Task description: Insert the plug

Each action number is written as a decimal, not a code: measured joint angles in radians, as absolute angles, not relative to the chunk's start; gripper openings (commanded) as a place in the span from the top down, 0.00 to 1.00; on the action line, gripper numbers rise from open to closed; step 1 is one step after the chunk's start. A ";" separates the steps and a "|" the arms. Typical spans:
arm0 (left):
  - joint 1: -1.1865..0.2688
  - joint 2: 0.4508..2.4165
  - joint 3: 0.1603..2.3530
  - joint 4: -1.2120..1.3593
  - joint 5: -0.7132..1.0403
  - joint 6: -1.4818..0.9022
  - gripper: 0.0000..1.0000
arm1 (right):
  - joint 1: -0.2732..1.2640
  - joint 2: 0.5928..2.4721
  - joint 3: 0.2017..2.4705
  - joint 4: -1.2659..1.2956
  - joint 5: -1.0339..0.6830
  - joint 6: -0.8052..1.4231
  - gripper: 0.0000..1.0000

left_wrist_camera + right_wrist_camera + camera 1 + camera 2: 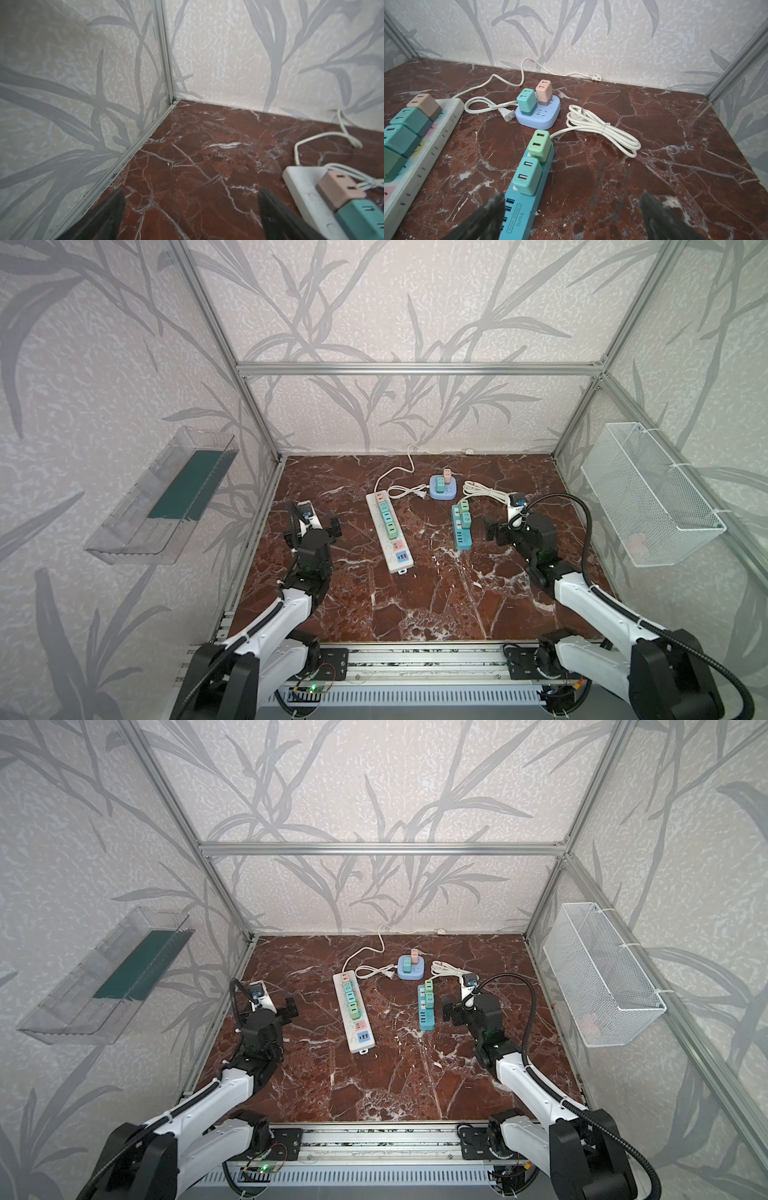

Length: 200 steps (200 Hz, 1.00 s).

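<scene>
Most likely the pink plug, a small cube charger. Judged light, rigid and smooth: hard plastic, a little slippery at the rounded corners, and not fragile apart from the hidden prongs. Best taken across two opposite flat sides, low enough to keep it square, then pressed straight down; probably needs a firm push against the socket. Shows a pale pink upper part over a greyer base, with two dark slots in the top face. Stands upright at the far end of the white strip, apparently seated already, touching a teal plug next in the row. Cannot single out the intended plug for certain, with every cube in view seemingly socketed.

Near that strip, not touching it: left claw, fingers spread wide, nothing between them, over bare counter.

Farther across: right claw, equally wide and empty, just beside the near end of the blue strip. On that strip's far end, one green plug and one teal, both upright. Beyond, a round hub carrying one teal and one pink cube. Between hub and white strip, a loose cord end flat on the counter.
</scene>
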<state>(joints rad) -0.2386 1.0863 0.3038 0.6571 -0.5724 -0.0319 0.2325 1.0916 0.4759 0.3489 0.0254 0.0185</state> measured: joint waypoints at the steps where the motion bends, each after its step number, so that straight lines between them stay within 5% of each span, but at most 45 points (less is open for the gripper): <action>1: -0.238 1.093 0.300 0.669 -0.575 -0.027 0.01 | 0.231 1.092 0.476 0.350 0.024 0.019 0.01; 76: -0.179 1.417 0.231 1.160 -0.488 0.125 0.01 | 0.197 1.154 0.476 0.410 -0.054 0.025 0.01; 128: -0.125 1.312 0.250 1.014 -0.411 0.075 0.01 | 0.168 1.180 0.476 0.457 -0.108 0.036 0.01; 200: 0.001 1.584 0.229 1.132 -0.235 -0.031 0.01 | 0.141 1.206 0.468 0.482 -0.147 0.043 0.01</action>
